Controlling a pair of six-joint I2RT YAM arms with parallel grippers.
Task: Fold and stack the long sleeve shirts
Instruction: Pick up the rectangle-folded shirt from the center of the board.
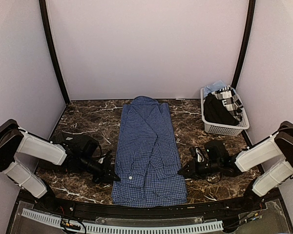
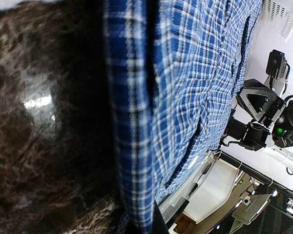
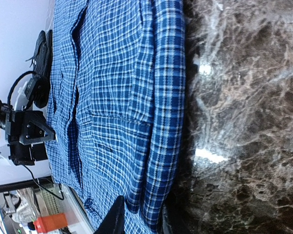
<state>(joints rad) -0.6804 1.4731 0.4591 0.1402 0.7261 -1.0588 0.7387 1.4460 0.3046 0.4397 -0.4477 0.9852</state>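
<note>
Top external: blue checked shirt (image 1: 147,151) lies flat, left of the white basket (image 1: 224,127). My jaws sit at its basket-side and opposite edges; clamped or not, can't tell. Uneven lifting could skew the fold.

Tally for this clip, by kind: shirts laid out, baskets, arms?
Shirt laid out: 1
Basket: 1 (heaped clothes inside, not countable)
Arms: 2, left arm and right arm
Total: 4
</note>
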